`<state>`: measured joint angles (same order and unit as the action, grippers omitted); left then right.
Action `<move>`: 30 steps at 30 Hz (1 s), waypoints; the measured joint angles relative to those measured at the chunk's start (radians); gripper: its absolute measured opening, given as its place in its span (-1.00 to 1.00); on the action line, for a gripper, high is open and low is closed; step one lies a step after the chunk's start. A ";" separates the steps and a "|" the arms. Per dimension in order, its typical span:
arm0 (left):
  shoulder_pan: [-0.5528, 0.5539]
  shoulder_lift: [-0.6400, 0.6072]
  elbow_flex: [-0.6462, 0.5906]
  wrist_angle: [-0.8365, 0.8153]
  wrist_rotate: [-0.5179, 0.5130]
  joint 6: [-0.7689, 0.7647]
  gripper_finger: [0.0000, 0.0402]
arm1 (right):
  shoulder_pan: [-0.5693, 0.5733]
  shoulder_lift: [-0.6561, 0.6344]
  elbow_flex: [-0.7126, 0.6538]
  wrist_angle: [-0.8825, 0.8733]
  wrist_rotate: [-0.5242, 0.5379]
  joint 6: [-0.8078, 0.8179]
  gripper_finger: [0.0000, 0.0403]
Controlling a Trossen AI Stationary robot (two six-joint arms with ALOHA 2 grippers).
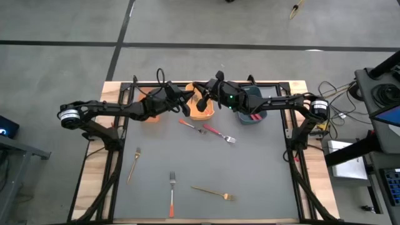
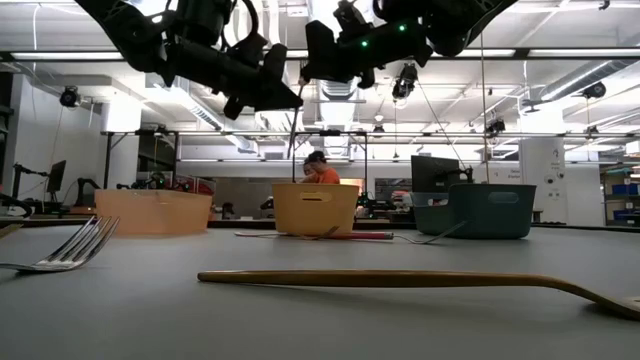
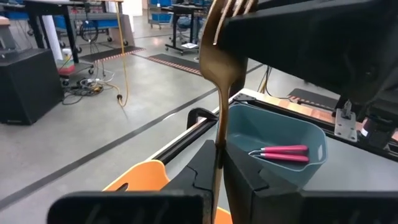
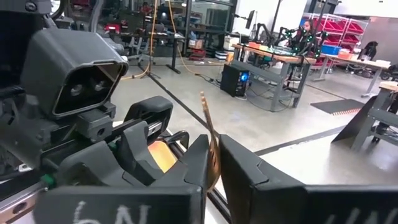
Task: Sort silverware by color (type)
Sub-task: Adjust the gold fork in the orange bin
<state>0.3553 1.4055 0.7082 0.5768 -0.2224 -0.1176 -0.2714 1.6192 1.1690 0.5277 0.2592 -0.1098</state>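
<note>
Both arms meet high above the orange bin [image 1: 203,111] at the table's far side. Between them is a gold fork [image 3: 221,68], with my left gripper [image 1: 189,95] and my right gripper [image 1: 210,94] both shut on it. In the left wrist view its tines [image 3: 235,7] rise beside the right gripper's dark body. Loose silverware lies flat on the table. There are two orange-handled forks, a gold fork [image 1: 134,164], a red-pink-handled fork and another gold fork [image 1: 214,192]. My left gripper pinches the gold fork's slim handle [image 3: 219,142] between its two fingers, below the neck. The fingers come roughly level from the table's left and lie across it. The fork is lifted clear, tines away from the fingers. My right gripper has the gold fork between its two fingers [image 4: 214,163], coming roughly level from the table's right. A slim gold length [image 4: 205,115] sticks out past the fingertips. Which part of the fork the fingers are on is hidden by the gripper itself.
Three bins stand in a row at the far edge. A peach one [image 2: 152,212] is at the left, the orange one [image 2: 315,207] in the middle, and a blue-grey one [image 3: 280,134] holding red-pink-handled forks [image 3: 283,152] at the right. A person sits behind the table [image 2: 322,172].
</note>
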 joint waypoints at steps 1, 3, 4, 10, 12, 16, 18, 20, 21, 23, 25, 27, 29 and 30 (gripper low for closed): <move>0.000 0.000 0.000 -0.003 -0.001 -0.006 -0.99 | 0.000 0.000 0.000 -0.004 0.000 0.005 -0.81; 0.000 0.000 0.000 -0.011 -0.001 -0.016 -0.99 | 0.000 0.000 0.000 -0.007 -0.001 0.005 -0.72; 0.000 -0.001 0.000 -0.015 -0.002 -0.023 -0.99 | 0.000 0.000 0.000 -0.008 -0.002 0.005 -0.68; 0.003 -0.020 0.000 -0.070 -0.004 -0.045 -1.00 | -0.001 0.000 -0.001 -0.008 -0.004 0.029 -0.41; 0.007 -0.042 0.000 -0.107 -0.004 -0.054 -1.00 | -0.002 -0.002 -0.001 -0.016 -0.002 0.029 -0.34; 0.011 -0.099 0.000 -0.182 -0.004 -0.061 -1.00 | -0.002 -0.016 -0.001 -0.021 0.002 0.020 -0.26; 0.012 -0.130 0.000 -0.217 -0.005 -0.061 -1.00 | -0.002 -0.024 -0.001 -0.024 0.003 0.020 -0.24; 0.017 -0.163 0.000 -0.263 -0.005 -0.061 -1.00 | -0.002 -0.027 -0.001 -0.026 0.003 0.020 -0.23; 0.020 -0.178 0.000 -0.283 -0.006 -0.061 -1.00 | -0.002 -0.027 -0.001 -0.026 0.003 0.020 -0.23; 0.027 -0.208 0.000 -0.323 -0.009 -0.063 -1.00 | -0.002 -0.027 -0.001 -0.030 0.003 0.020 -0.23; 0.037 -0.239 0.000 -0.378 -0.011 -0.075 -1.00 | -0.002 -0.028 -0.001 -0.038 0.003 0.020 -0.23; 0.052 -0.274 0.000 -0.442 -0.011 -0.093 -1.00 | -0.004 -0.028 -0.001 -0.052 0.003 0.020 -0.23; 0.072 -0.310 0.000 -0.514 -0.010 -0.120 -1.00 | -0.009 -0.028 -0.001 -0.075 0.003 0.020 -0.23; 0.084 -0.330 0.000 -0.551 -0.011 -0.133 -1.00 | -0.013 -0.030 -0.001 -0.088 0.003 0.020 -0.23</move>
<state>0.4397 1.0756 0.7082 0.0253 -0.2329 -0.2508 -0.2845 1.5895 1.1679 0.4401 0.2626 -0.0897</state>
